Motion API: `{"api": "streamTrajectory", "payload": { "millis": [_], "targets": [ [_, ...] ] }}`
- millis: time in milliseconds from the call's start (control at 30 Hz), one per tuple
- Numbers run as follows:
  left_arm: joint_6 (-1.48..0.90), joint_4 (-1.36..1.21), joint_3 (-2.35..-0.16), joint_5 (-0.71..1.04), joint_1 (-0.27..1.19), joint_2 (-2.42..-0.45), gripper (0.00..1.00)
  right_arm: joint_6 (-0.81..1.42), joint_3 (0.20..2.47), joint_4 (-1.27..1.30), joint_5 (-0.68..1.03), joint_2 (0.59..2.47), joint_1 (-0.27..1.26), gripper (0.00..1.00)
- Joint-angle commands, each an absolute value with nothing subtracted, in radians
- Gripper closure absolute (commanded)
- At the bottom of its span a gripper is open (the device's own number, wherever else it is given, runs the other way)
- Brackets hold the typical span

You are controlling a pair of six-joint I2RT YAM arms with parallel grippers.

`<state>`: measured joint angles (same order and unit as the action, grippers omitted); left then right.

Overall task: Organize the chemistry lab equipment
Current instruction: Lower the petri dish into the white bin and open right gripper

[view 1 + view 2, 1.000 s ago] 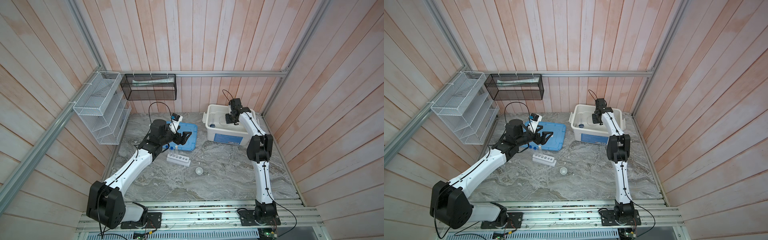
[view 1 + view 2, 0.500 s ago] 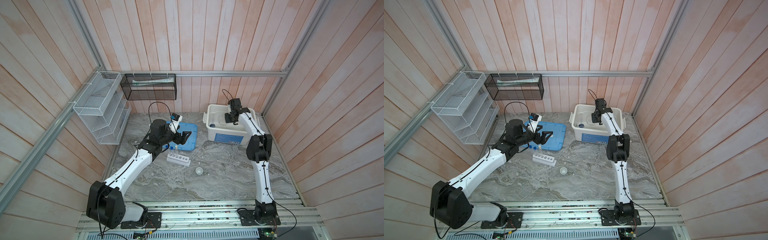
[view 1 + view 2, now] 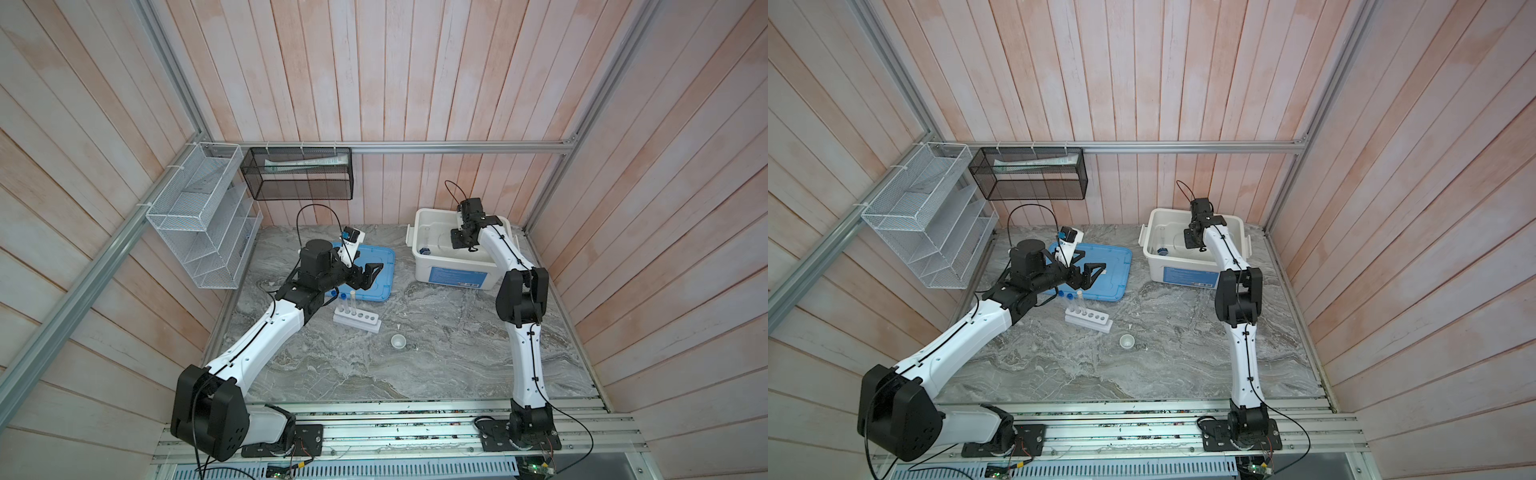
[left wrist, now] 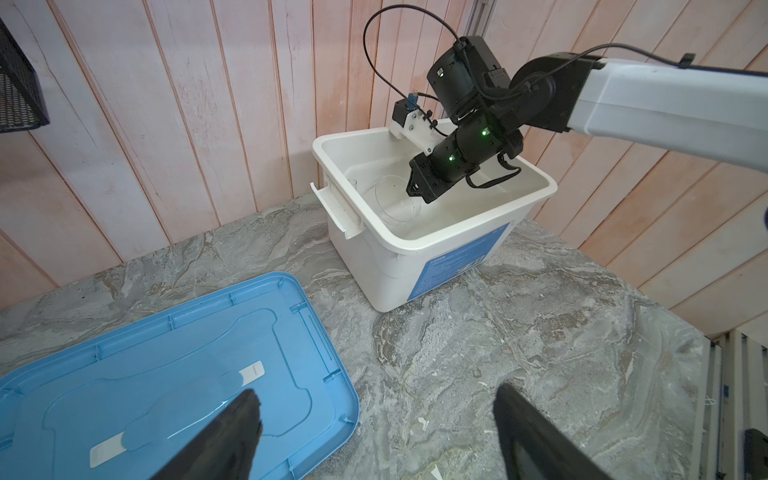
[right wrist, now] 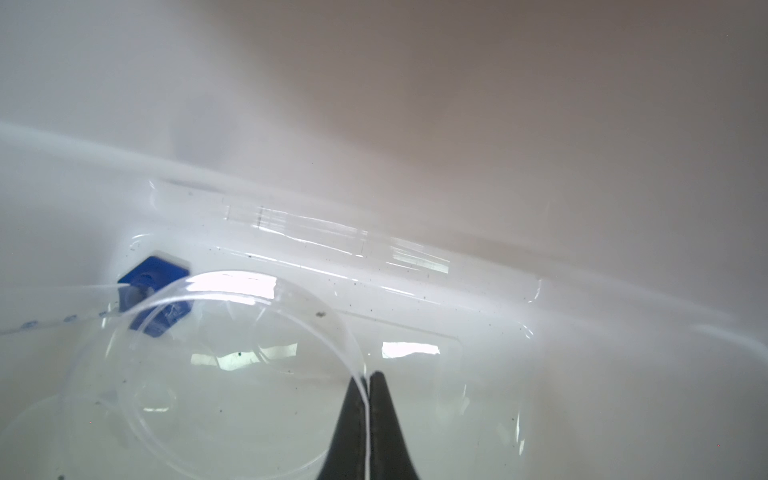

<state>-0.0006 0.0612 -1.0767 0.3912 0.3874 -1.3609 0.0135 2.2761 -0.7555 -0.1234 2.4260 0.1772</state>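
R end effector sits down inside the white bin, jaws pinched tight on the thin rim of a clear round dish. Edge grip prob. because the dish lies flat, w/ nothing else to grab. Blue hex-based piece also in bin. L end effector gapes wide, empty, above blue lid. On tabletop: rack w/ upright tubes, small white dish near it.

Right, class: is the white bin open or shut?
Open. The blue lid lies flat on the table beside the white bin, and the right gripper holds a clear dish inside it.
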Motion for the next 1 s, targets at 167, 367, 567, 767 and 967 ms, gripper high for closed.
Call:
{"api": "streamTrajectory", "payload": {
  "millis": [167,367,567,767,967],
  "targets": [
    [-0.011,0.036,-1.054,0.399,0.391,-1.340,0.11,0.007,2.222,-0.750,-0.155,2.372,0.186,0.99],
    [-0.008,0.047,-1.057,0.390,0.391,-1.331,0.11,0.015,2.224,-0.746,-0.142,2.405,0.185,0.99],
    [-0.009,0.049,-1.057,0.389,0.391,-1.335,0.11,0.018,2.230,-0.733,-0.142,2.424,0.181,0.99],
    [-0.011,0.051,-1.056,0.382,0.393,-1.330,0.11,0.029,2.205,-0.738,-0.133,2.425,0.178,0.99],
    [-0.012,0.048,-1.056,0.387,0.394,-1.335,0.11,0.032,2.167,-0.711,-0.134,2.405,0.177,0.99]
  ]
}}
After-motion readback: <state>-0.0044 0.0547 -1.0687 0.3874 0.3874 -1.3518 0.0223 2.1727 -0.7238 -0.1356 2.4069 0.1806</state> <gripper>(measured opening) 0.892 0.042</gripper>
